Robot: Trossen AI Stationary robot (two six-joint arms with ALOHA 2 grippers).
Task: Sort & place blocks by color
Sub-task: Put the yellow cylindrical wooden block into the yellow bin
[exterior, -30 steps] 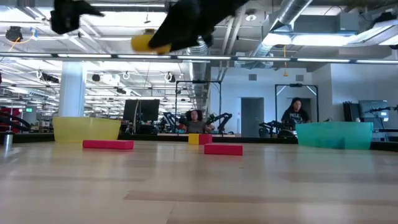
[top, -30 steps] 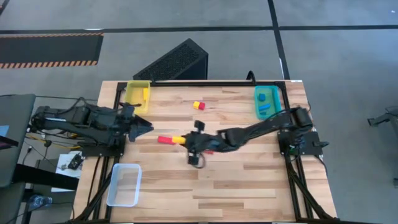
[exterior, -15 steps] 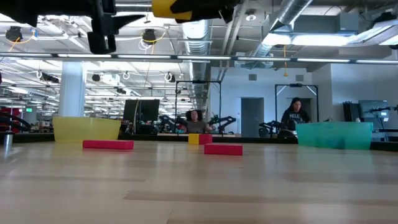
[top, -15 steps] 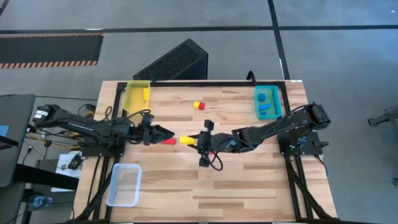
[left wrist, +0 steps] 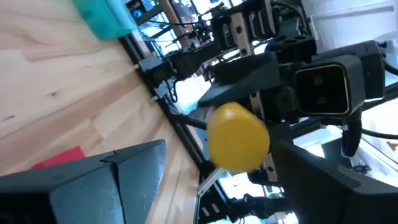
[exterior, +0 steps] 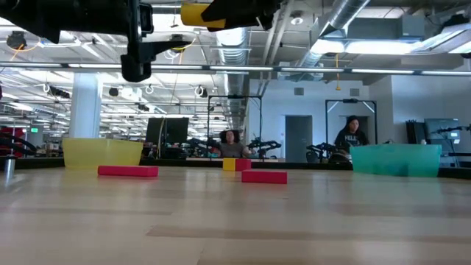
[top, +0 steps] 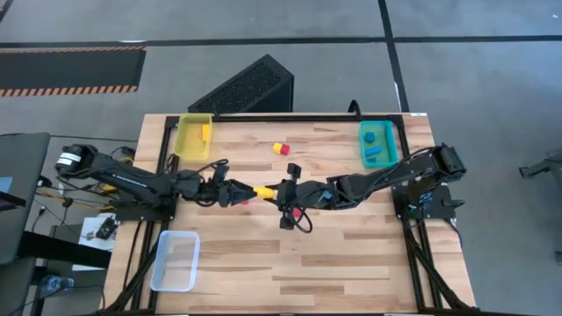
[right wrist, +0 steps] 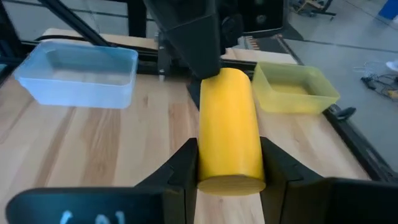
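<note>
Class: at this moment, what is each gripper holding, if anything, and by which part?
The right gripper holds a yellow cylindrical block by its near end, jaws on its sides. The left gripper holds nothing; its open jaws flank the far end.

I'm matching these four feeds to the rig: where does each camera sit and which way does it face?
High view: above the table, looking straight down; both arms show, left gripper meeting right gripper mid-table.
Low view: at table-top height, looking level across the table; both arms enter from above.
Left wrist view: on the left arm, looking past its own open fingers at the yellow block.
Right wrist view: on the right arm, looking past its fingers, shut on the yellow block, toward the yellow tray.
Shared: all four show the yellow block.
</note>
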